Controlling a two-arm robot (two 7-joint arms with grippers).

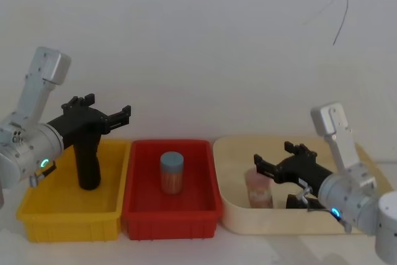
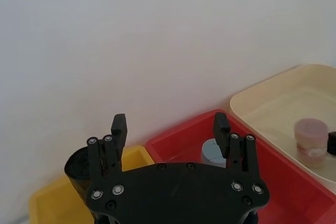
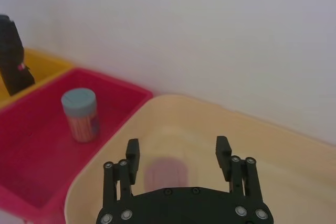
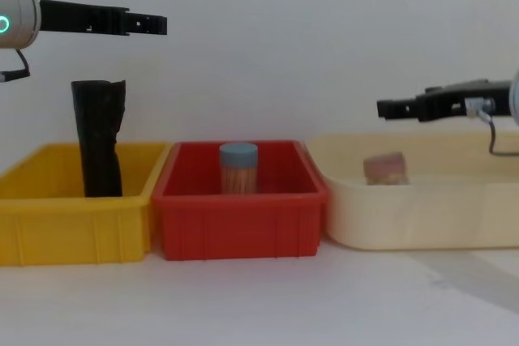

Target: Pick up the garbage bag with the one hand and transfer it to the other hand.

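The garbage bag (image 1: 89, 167), a black crinkled roll, stands upright in the yellow bin (image 1: 68, 224); the chest view shows the garbage bag (image 4: 97, 139) leaning slightly. A small red label shows on the garbage bag (image 3: 12, 59) in the right wrist view. My left gripper (image 1: 107, 107) hovers open above the roll's top, clearly apart from it, left gripper (image 4: 154, 23) pointing toward the right. My right gripper (image 1: 273, 154) is open over the cream tray (image 1: 279, 223), holding nothing, right gripper (image 3: 177, 148) with a pink jar just below it.
A red bin (image 1: 170, 223) between the yellow bin and the cream tray holds an upright jar with a blue lid (image 1: 172, 172). The pink jar (image 1: 259, 192) stands in the cream tray. A white wall rises close behind all three containers.
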